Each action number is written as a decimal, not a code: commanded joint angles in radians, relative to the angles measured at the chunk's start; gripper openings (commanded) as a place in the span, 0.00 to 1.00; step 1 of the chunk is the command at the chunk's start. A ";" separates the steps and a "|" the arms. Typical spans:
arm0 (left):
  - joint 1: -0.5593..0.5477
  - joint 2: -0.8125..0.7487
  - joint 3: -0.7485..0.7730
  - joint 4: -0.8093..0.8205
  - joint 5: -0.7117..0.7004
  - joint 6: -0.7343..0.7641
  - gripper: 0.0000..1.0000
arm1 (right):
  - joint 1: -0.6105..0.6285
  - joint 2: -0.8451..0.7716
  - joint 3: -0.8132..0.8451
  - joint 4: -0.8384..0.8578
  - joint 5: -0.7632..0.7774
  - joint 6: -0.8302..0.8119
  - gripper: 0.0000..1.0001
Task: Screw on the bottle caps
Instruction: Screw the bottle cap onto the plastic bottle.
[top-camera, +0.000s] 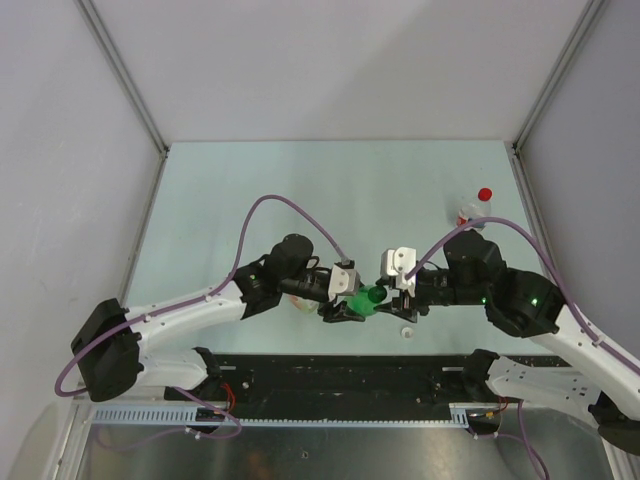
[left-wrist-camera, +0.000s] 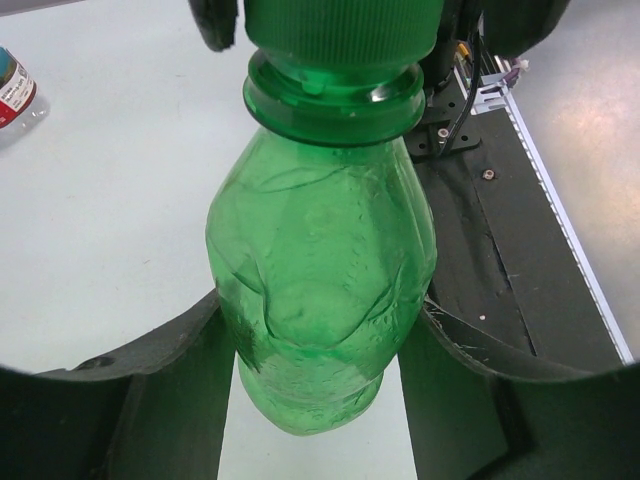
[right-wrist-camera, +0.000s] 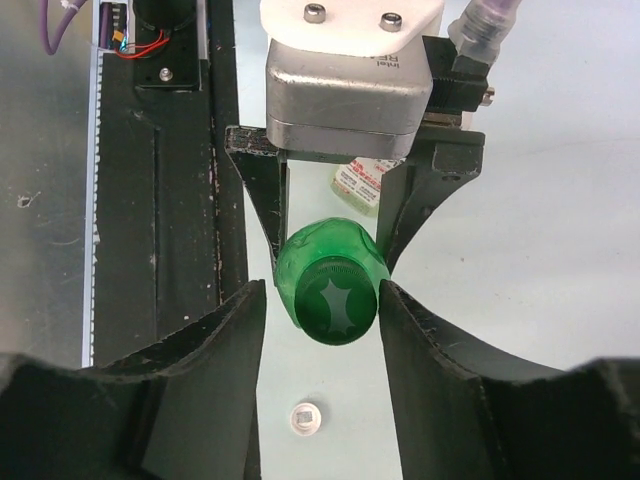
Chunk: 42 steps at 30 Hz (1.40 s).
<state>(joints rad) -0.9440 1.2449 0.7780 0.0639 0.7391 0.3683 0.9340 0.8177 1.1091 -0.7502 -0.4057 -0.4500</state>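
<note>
My left gripper (left-wrist-camera: 322, 320) is shut on the body of a green bottle (left-wrist-camera: 320, 290) and holds it on its side above the table. The green cap (right-wrist-camera: 338, 300) sits on the bottle's neck (left-wrist-camera: 340, 30). My right gripper (right-wrist-camera: 322, 290) straddles this cap. Its right finger (right-wrist-camera: 420, 350) touches the cap, while a thin gap shows at the left finger. A white cap (right-wrist-camera: 307, 417) lies loose on the table below (top-camera: 406, 332). The red cap (top-camera: 485, 194) tops a small clear bottle (top-camera: 470, 212) at the far right.
A clear bottle with an orange-red label (right-wrist-camera: 365, 185) lies behind the left gripper, partly hidden by it. The black base plate (right-wrist-camera: 190, 200) and metal rail run along the near edge. Grey walls enclose the table on three sides.
</note>
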 joint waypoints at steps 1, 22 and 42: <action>-0.001 -0.013 0.027 0.017 0.033 0.024 0.00 | 0.003 0.002 0.005 0.016 0.002 0.000 0.51; -0.001 -0.053 0.080 0.120 -0.311 -0.150 0.00 | 0.021 0.020 -0.030 0.089 0.213 0.339 0.24; -0.020 0.031 0.129 0.203 -0.580 -0.158 0.00 | 0.127 0.055 -0.108 0.270 0.781 0.868 0.23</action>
<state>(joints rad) -0.9600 1.2816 0.8387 0.1116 0.2287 0.2256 1.0317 0.8642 1.0172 -0.4721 0.3740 0.3294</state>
